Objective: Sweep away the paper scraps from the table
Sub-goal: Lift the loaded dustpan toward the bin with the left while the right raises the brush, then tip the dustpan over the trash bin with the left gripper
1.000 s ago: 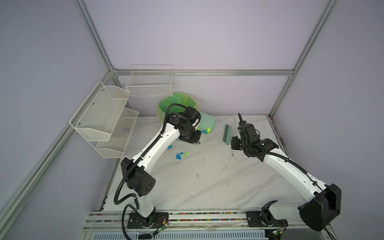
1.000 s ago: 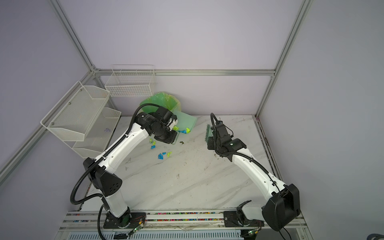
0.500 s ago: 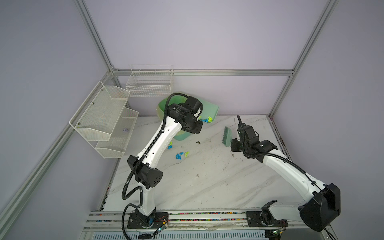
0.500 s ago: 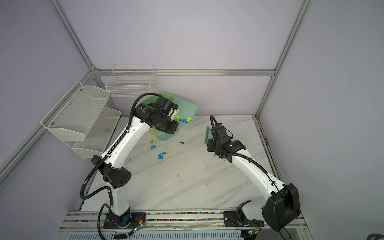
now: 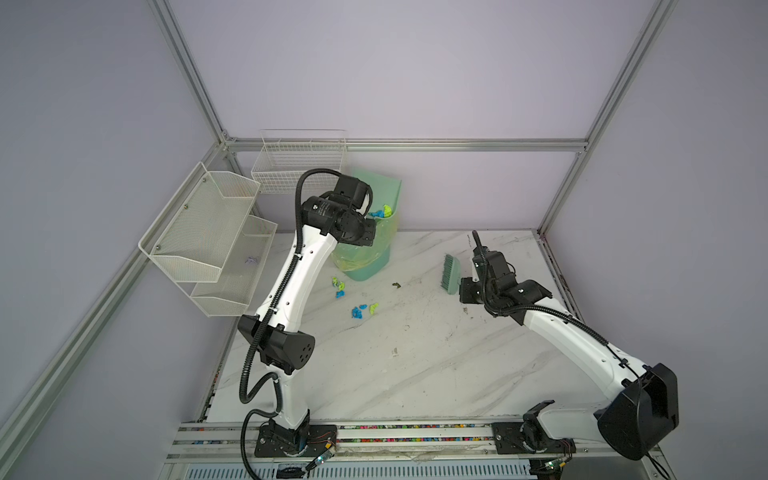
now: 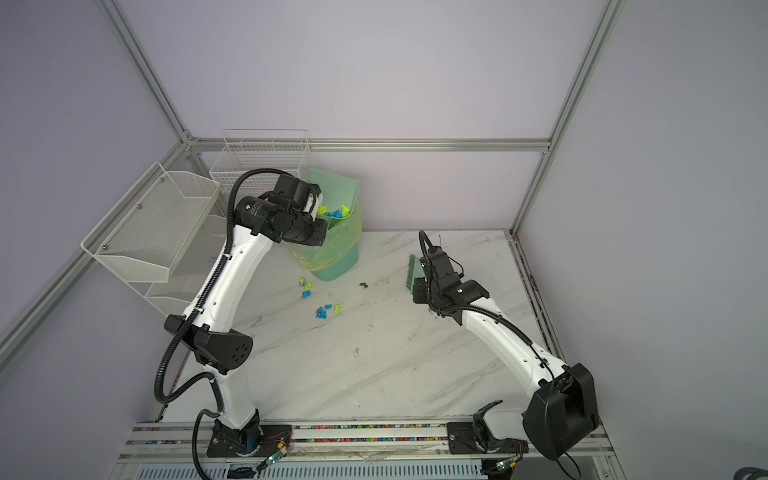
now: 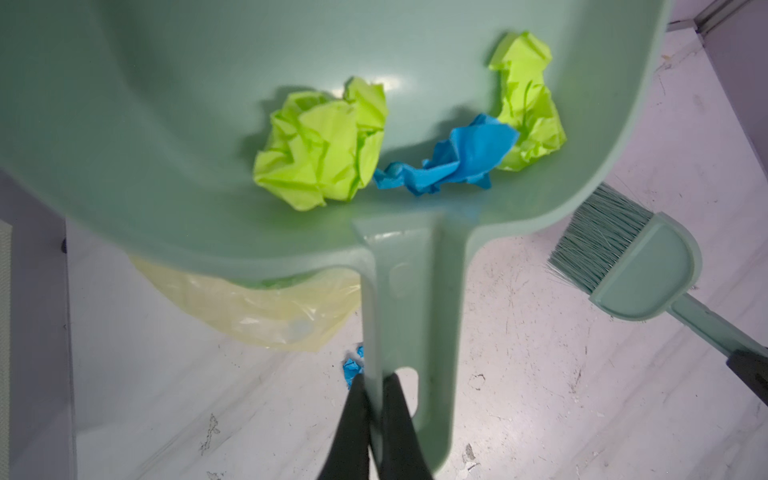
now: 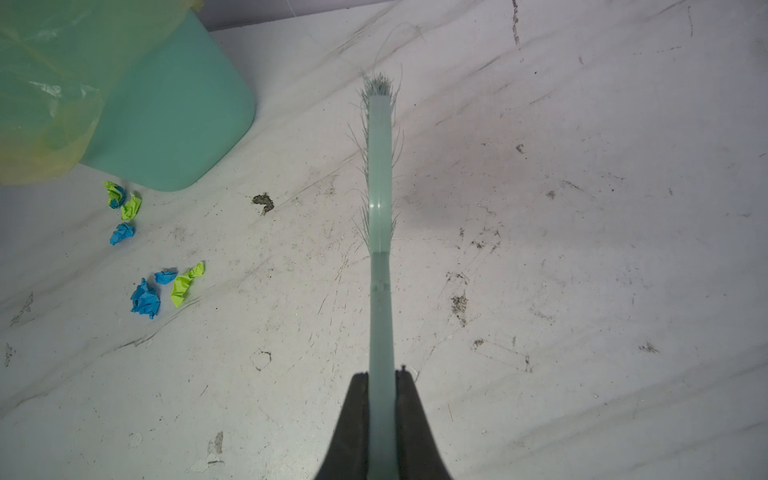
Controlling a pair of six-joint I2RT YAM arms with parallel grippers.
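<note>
Pinched by its handle in the left gripper (image 7: pixel 373 380), the mint-green plastic dustpan (image 7: pixel 166 124) hangs lip-up over the yellow-lined teal bin (image 5: pixel 370 266) (crumpled blue and lime paper scraps (image 7: pixel 320 153) pooled at its handle end).

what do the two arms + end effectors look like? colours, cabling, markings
Both white shells with black joint housings. Left arm carries a thick black corrugated conduit; right arm a thin black cable. Small white logo on the left wrist motor. Left end effector and right end effector: two tapered black fingers each.
</note>
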